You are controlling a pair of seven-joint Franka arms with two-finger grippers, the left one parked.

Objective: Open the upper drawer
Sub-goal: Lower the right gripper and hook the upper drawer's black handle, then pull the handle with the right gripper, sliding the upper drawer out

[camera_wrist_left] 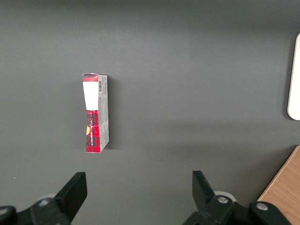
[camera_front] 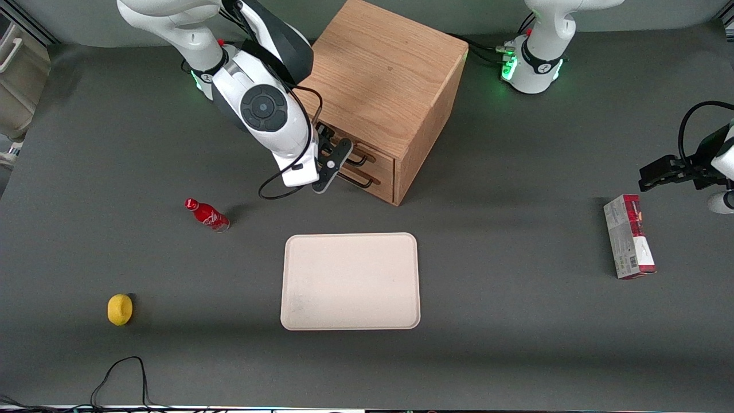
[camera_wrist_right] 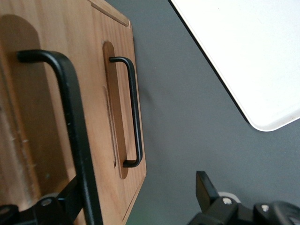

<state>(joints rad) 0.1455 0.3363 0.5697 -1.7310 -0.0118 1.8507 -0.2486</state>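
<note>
The cabinet (camera_front: 384, 74) stands on the tabletop (camera_front: 504, 321) farther from the front camera than the tray (camera_front: 350, 281), its 2 drawer fronts turned at an angle toward the tray and the working arm's end. The upper drawer (camera_front: 375, 156) sits flush in the cabinet, shut, with the lower drawer (camera_front: 381, 180) directly beneath it.

The end effector (camera_front: 331, 163) is right at the upper drawer's front. In the right wrist view the end effector (camera_wrist_right: 140, 197) is spread, with the upper handle (camera_wrist_right: 70, 117) running between its 2 fingers (camera_wrist_right: 206, 187): 1 finger lies close against the wood beside the handle, the other is out on the open side, apart from the bar. The lower handle (camera_wrist_right: 133, 112) shows past it, clear of the fingers. Whether either pad touches the upper handle cannot be told.

A red bottle (camera_front: 207, 214) lies on the tabletop toward the working arm's end, nearer the camera than the end effector. A yellow fruit (camera_front: 120, 309) lies nearer the camera still, well apart from the bottle. A red and grey box (camera_front: 629, 236) lies flat toward the parked arm's end, also seen in the left wrist view (camera_wrist_left: 95, 112). A black cable (camera_front: 123, 378) loops on the tabletop edge nearest the camera.
</note>
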